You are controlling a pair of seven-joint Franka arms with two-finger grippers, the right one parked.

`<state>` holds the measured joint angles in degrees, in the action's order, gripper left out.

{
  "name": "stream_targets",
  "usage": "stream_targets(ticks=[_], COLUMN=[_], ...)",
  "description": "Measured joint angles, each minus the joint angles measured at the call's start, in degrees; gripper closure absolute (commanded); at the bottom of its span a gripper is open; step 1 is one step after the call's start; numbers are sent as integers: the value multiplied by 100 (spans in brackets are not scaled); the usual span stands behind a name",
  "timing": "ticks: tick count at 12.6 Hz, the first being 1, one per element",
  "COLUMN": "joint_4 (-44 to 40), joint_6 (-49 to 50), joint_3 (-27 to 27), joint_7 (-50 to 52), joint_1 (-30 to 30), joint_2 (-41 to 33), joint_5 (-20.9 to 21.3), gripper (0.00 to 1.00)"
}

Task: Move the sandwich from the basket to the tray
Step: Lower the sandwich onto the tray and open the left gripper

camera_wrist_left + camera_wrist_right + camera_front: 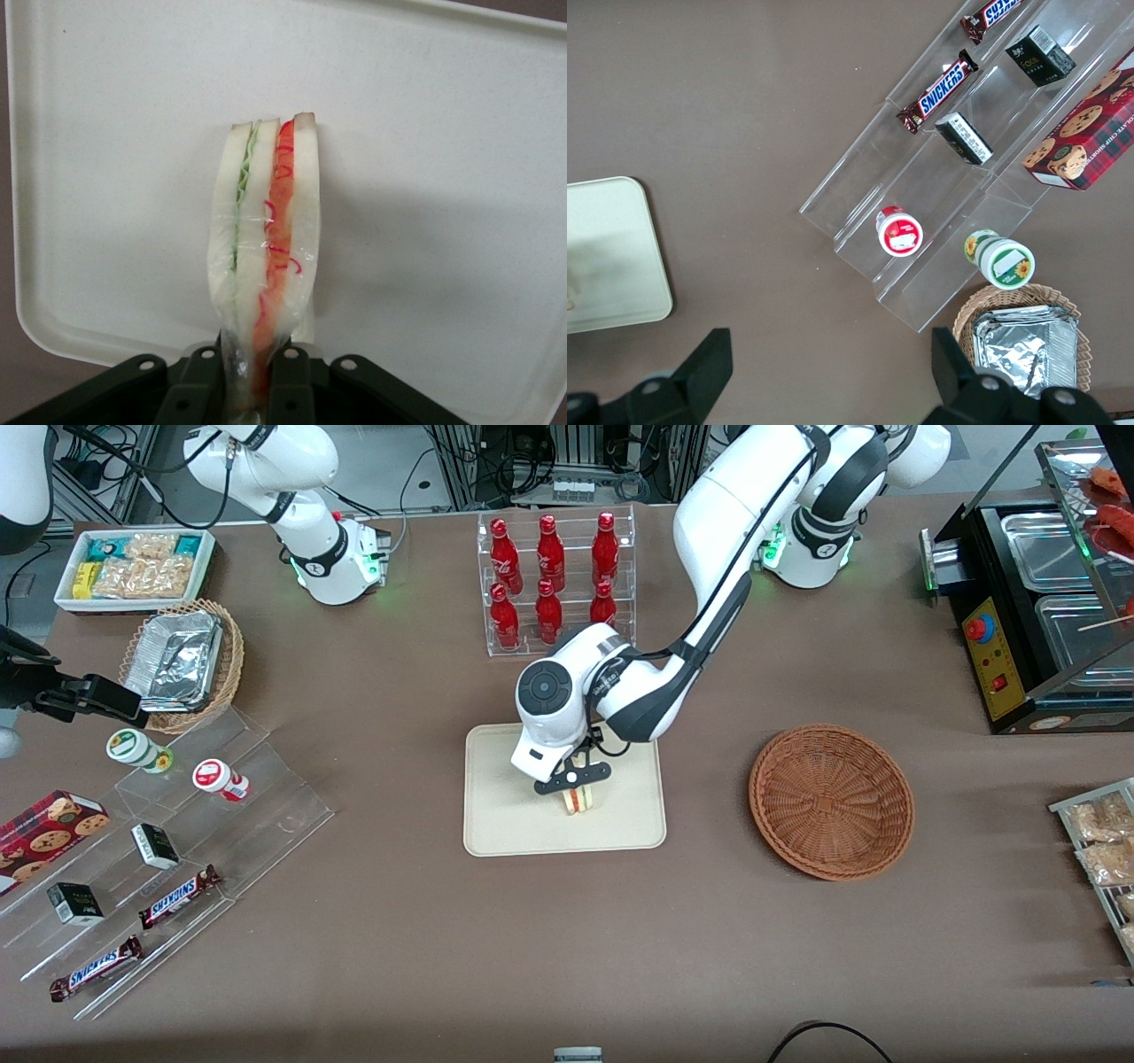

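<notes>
Now gripper [577, 778] pinches sandwich [264, 257] (seemingly touching) over tray [496, 824].

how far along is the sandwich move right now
Done: the basket holds nothing, and the sandwich is out of it and over the tray. In hand: the tool is shut on the sandwich's upper end, holding it edge-up above the tray. Left: setting it down if it is not yet resting there, then opening and backing away.

The claw [252, 390] pinches the sandwich [266, 257] over the tray [443, 177].
</notes>
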<state>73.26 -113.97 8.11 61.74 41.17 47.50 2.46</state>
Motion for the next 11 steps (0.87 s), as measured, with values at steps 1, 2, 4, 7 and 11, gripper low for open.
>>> stream_targets(ticks=[1, 2, 4, 7, 11], joint_4=[-25, -38, -60, -179, -386], joint_6=[-2, -4, -6, 11, 422], joint_3=[-2, -4, -7, -11, -19], joint_7=[11, 18, 28, 31, 1], joint_1=[1, 1, 1, 1, -1], joint_2=[37, 65, 100, 86, -293], joint_5=[4, 8, 13, 14, 14], gripper=[1, 1, 0, 0, 0])
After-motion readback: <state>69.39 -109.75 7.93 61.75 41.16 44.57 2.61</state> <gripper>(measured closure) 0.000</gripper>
